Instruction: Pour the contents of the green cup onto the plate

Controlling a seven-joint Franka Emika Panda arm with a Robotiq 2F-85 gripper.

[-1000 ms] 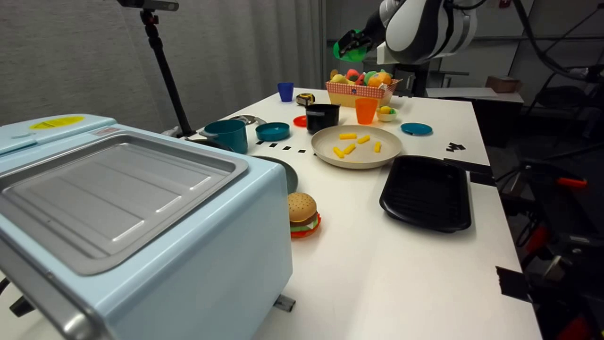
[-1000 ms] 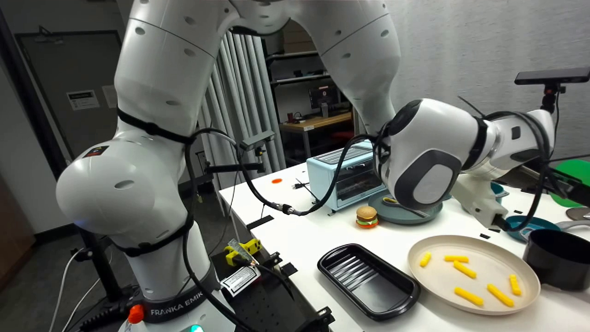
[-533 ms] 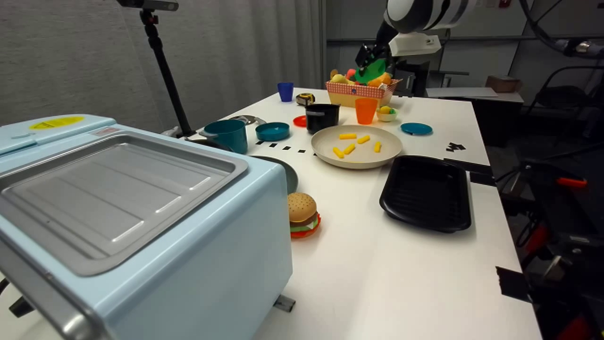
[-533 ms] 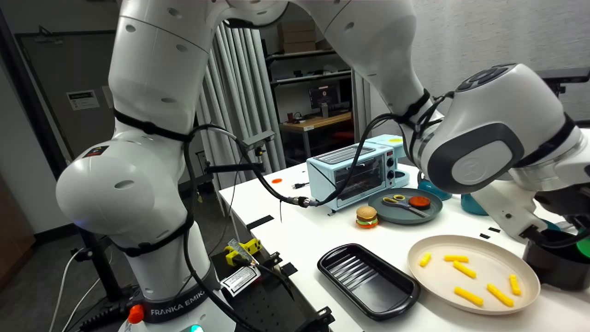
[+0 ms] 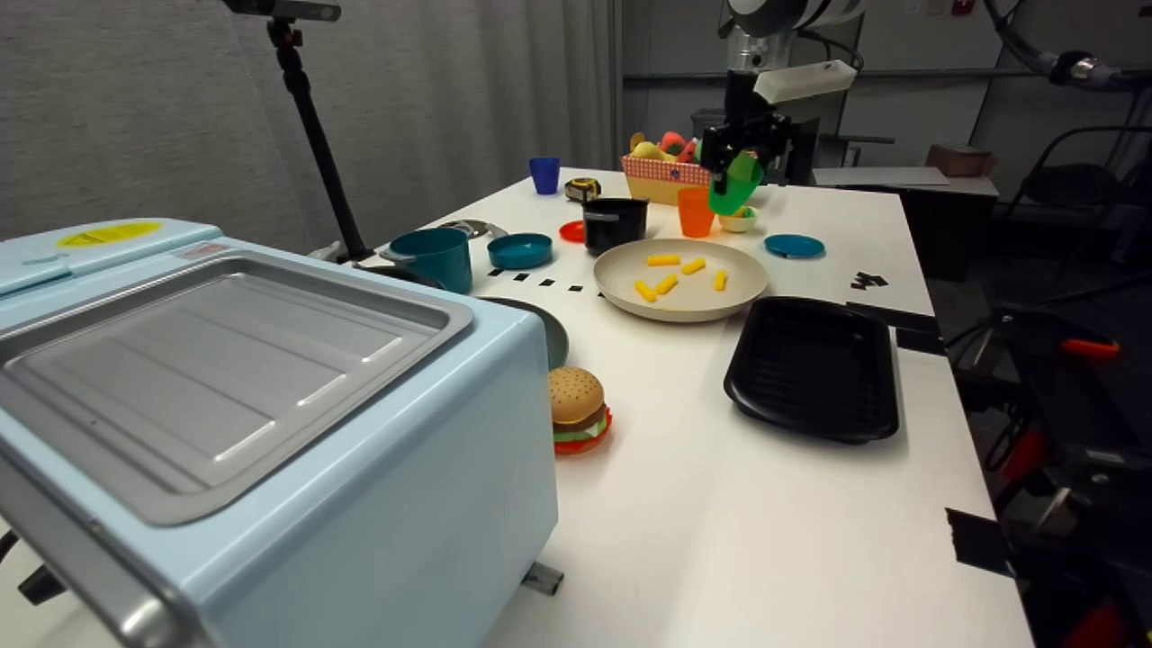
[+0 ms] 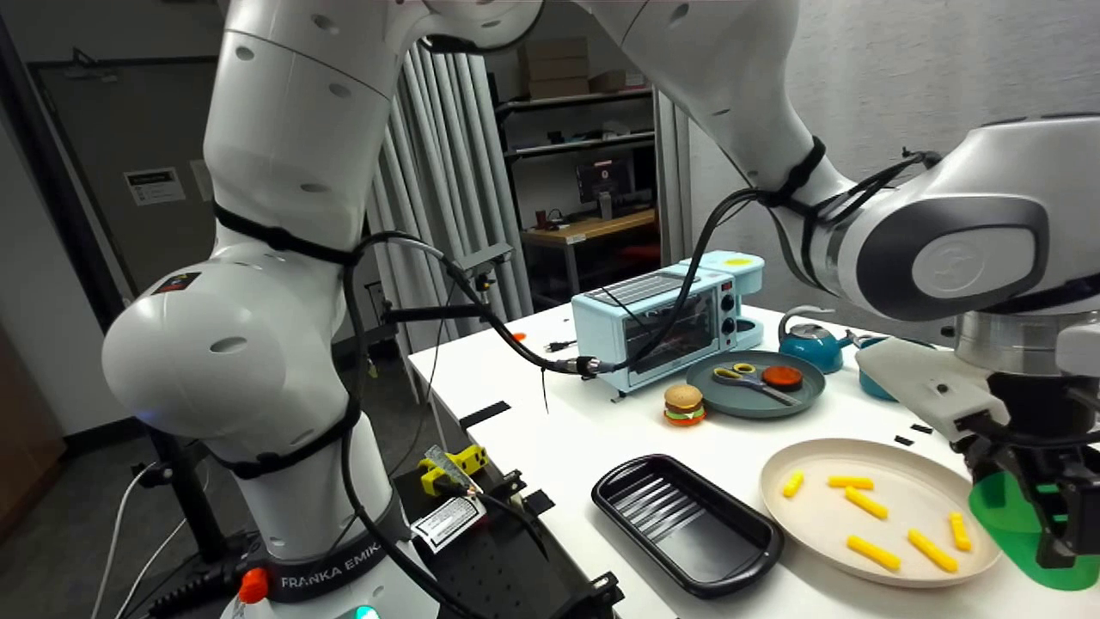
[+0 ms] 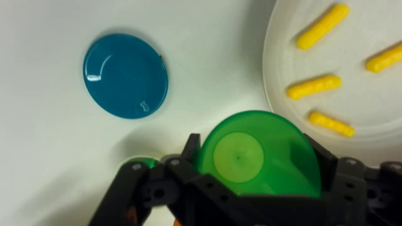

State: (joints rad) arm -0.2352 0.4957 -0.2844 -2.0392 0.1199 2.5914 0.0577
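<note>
My gripper [image 7: 252, 149] is shut on the green cup [image 7: 238, 157], one finger on each side. The cup's mouth faces the wrist camera, and I see no pieces in it. In both exterior views the green cup [image 5: 740, 184] [image 6: 1001, 507] hangs tilted, mouth upward, above the table beside the plate. The cream plate [image 5: 621, 267] [image 6: 821, 537] [image 7: 370, 97] lies flat. Several yellow pieces [image 5: 664, 260] [image 6: 875, 552] [image 7: 314, 87] lie spread on it. The lower part of the cup in the wrist view is hidden by my gripper.
An orange cup [image 5: 695, 212] and a small bowl [image 5: 738, 221] stand close to the held cup. A blue lid [image 7: 125, 75], black tray [image 6: 687, 524] and black pot [image 5: 616, 225] surround the plate. A fruit basket [image 5: 664, 187] stands behind.
My gripper has come down and turned, bringing the green cup from lying sideways up high to nearly upright and lower. The cup stays held. The pieces on the plate have not moved.
</note>
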